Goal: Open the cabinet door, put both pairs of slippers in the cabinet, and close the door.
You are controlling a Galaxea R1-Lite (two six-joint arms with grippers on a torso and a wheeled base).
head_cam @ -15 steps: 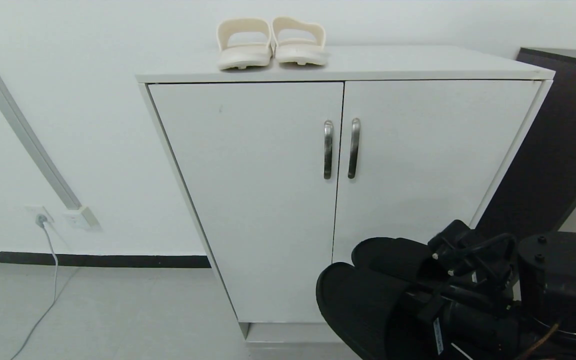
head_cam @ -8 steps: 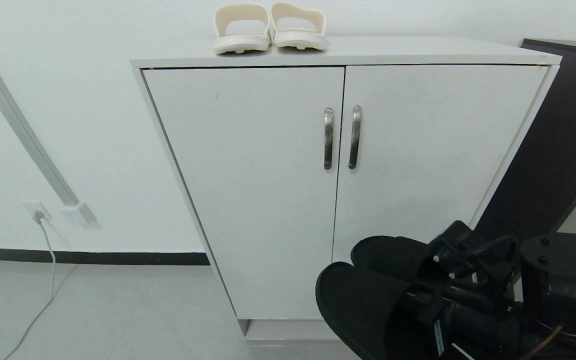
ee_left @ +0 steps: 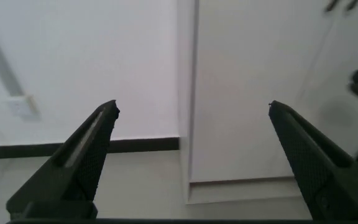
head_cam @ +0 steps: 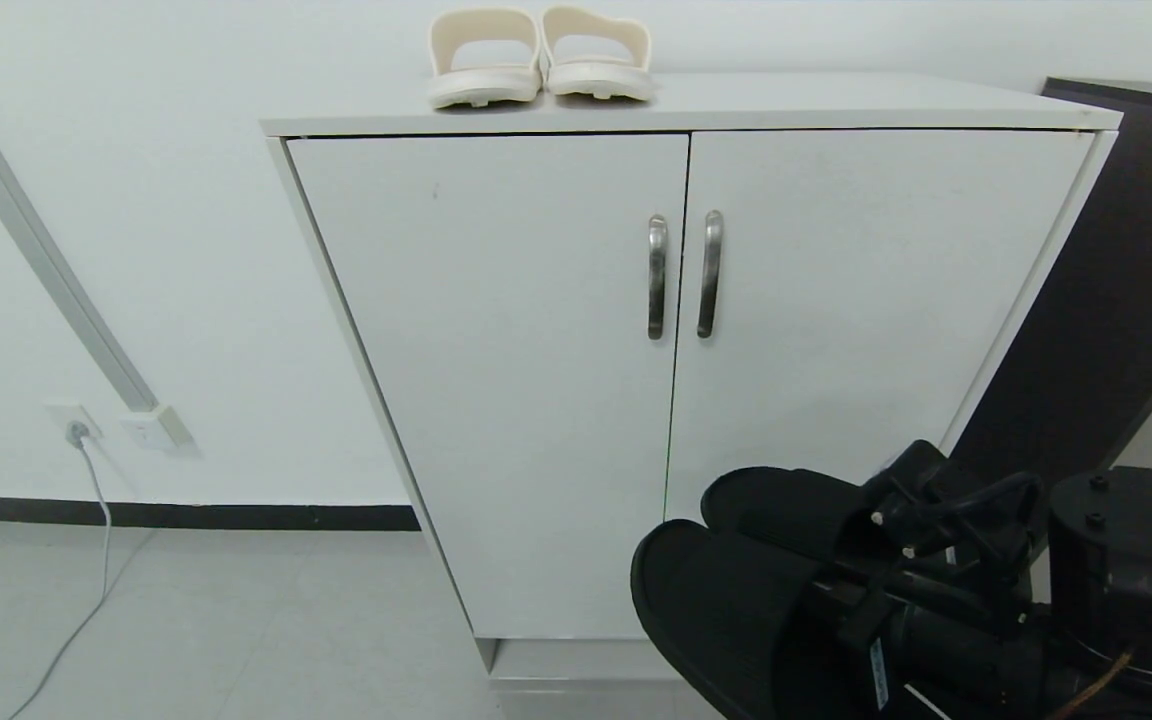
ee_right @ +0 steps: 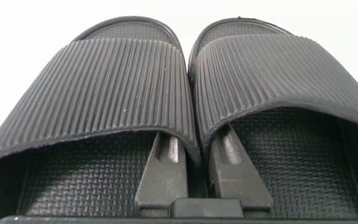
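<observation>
Black slippers (head_cam: 736,590) ride low at five o'clock in the head view, side by side. The right gripper (ee_right: 196,134) has one finger tucked under each strap, squeezing the adjoining side walls. Left gripper (ee_left: 192,107) hangs spread wide and empty, so it's the free one for the door. Best play, I'd say: hook the left handle (head_cam: 656,277), swing wide, keep the load back. Cabinet (head_cam: 496,400) is shut, cream slippers (head_cam: 541,60) on top at twelve. Right wrist view reveals the grip; head view gives the handles.
</observation>
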